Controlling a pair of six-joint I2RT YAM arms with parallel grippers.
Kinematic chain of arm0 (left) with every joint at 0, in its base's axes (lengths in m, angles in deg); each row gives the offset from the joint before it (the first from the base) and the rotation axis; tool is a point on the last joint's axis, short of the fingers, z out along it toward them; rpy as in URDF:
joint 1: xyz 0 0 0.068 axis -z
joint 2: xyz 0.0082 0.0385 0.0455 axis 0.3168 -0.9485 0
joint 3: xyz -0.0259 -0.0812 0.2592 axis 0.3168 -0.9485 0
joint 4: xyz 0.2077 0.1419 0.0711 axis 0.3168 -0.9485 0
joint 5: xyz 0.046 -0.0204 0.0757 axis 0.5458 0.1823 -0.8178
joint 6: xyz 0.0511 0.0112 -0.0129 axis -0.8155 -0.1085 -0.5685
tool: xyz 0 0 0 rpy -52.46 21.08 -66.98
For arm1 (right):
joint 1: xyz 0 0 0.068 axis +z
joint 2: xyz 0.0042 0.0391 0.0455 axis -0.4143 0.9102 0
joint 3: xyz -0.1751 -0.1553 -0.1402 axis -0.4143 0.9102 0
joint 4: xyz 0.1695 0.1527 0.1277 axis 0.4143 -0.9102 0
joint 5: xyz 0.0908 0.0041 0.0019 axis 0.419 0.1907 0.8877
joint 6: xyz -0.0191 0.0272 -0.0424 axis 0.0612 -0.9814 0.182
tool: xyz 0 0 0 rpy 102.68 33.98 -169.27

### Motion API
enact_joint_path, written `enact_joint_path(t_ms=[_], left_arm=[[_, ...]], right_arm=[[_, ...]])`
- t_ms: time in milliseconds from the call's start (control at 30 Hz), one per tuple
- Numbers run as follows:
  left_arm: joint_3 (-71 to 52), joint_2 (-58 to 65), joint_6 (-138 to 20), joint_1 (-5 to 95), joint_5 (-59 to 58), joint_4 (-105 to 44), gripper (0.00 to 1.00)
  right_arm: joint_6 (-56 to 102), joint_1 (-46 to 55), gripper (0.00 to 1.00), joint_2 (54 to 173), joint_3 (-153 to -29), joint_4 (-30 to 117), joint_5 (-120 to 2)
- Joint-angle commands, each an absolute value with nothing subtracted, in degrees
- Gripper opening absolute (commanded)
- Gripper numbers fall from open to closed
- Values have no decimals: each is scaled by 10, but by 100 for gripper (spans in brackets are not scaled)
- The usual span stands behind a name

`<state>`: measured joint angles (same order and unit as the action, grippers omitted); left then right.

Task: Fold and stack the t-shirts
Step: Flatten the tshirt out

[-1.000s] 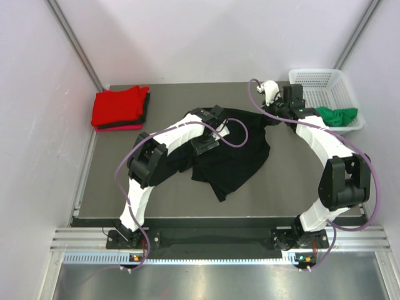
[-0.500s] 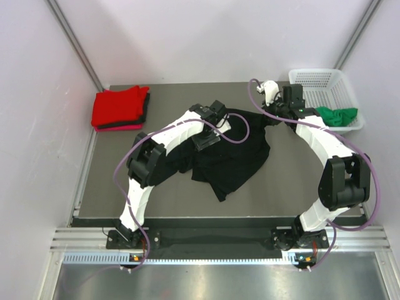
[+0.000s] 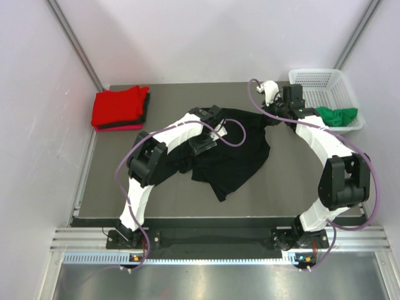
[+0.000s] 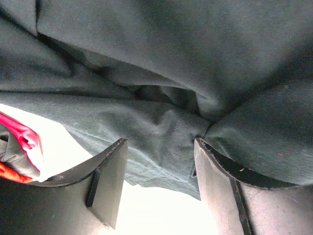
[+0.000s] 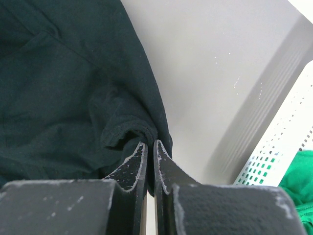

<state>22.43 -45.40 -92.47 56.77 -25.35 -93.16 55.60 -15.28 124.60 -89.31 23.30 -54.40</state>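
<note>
The black t-shirt [image 3: 234, 153] lies crumpled in the middle of the table. My left gripper [image 3: 219, 120] is at its far left edge. In the left wrist view the gripper [image 4: 159, 183] is open, and the edge of the black cloth [image 4: 161, 132] hangs between the fingers [image 4: 107, 181]. My right gripper [image 3: 274, 117] is at the shirt's far right corner. In the right wrist view it [image 5: 150, 147] is shut on a bunched hem of the shirt [image 5: 63, 88]. A folded red shirt [image 3: 117, 106] tops a stack at the far left, with black and pink edges under it. The green shirt [image 3: 337, 115] lies in the basket.
The white mesh basket [image 3: 325, 84] stands at the far right corner and also shows in the right wrist view [image 5: 274, 147]. Purple cables loop over both arms. Grey walls close in the table at the left, back and right.
My left gripper shifted slightly right and back again at the shirt's far edge. The right arm and the shirt's lie look unchanged.
</note>
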Motion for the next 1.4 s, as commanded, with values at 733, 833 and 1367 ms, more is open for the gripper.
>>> enact_joint_path(t_ms=[733,833,1367], left_arm=[[155,-420,-919,568,-270,-934,30],[190,-431,-919,562,-282,-936,0],[139,-207,-947,415,-256,-974,0]], right_arm=[[548,-158,0,1257,-913,261,-533],[548,-158,0,1252,-910,261,-533],[524,-180,0,1132,-880,192,-527]])
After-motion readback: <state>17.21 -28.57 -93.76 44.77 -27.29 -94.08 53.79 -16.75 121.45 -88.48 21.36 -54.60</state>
